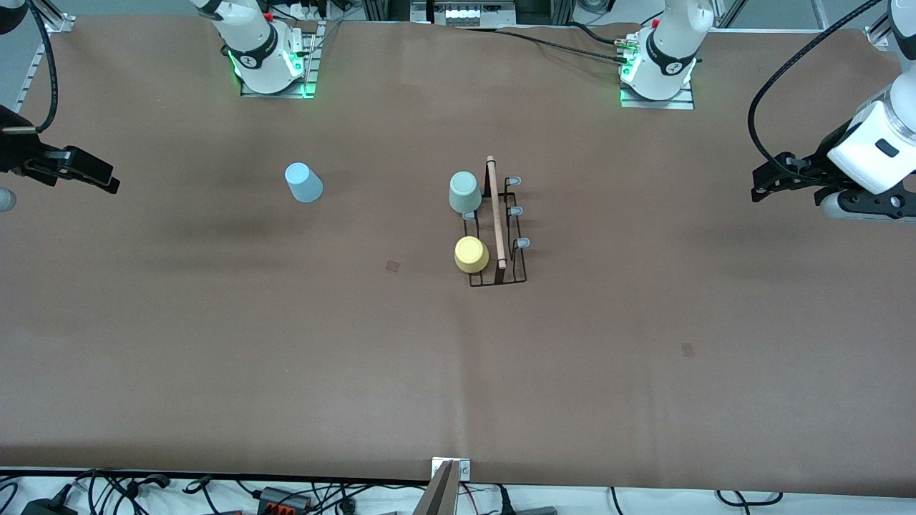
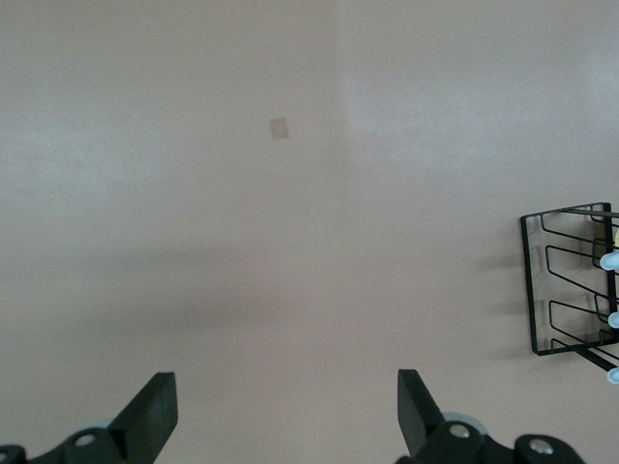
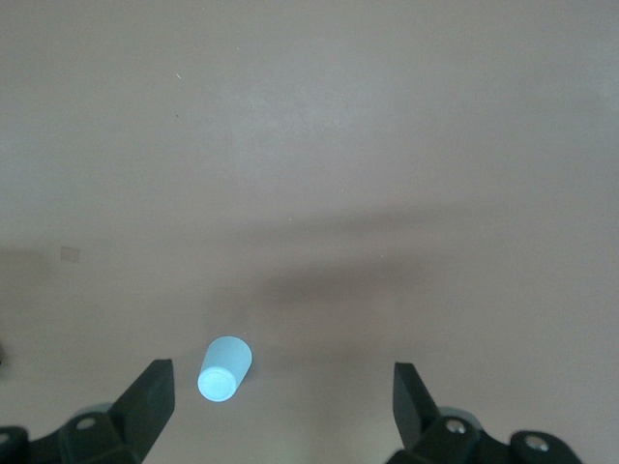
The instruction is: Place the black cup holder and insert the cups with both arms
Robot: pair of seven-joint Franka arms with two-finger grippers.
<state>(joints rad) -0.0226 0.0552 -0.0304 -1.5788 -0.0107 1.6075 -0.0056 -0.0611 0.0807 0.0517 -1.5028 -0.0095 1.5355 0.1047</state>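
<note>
The black cup holder (image 1: 499, 229) stands mid-table, its wooden rod handle (image 1: 496, 212) on top and grey-blue tipped prongs showing on the side toward the left arm's end. A mint cup (image 1: 464, 192) and a yellow cup (image 1: 471, 254) sit upside down on its prongs toward the right arm's end. A light blue cup (image 1: 303, 182) stands upside down on the table toward the right arm's end, also in the right wrist view (image 3: 224, 368). My left gripper (image 1: 764, 179) is open and empty at the left arm's end; one long side of the holder (image 2: 571, 280) shows in its wrist view. My right gripper (image 1: 100, 179) is open and empty at the other end.
Brown paper covers the table (image 1: 458, 372). Small darker patches (image 1: 393, 265) mark it near the holder and toward the left arm's end (image 1: 688, 349). Cables and power strips (image 1: 279, 497) lie along the edge nearest the front camera. The arm bases (image 1: 272, 64) stand along the top.
</note>
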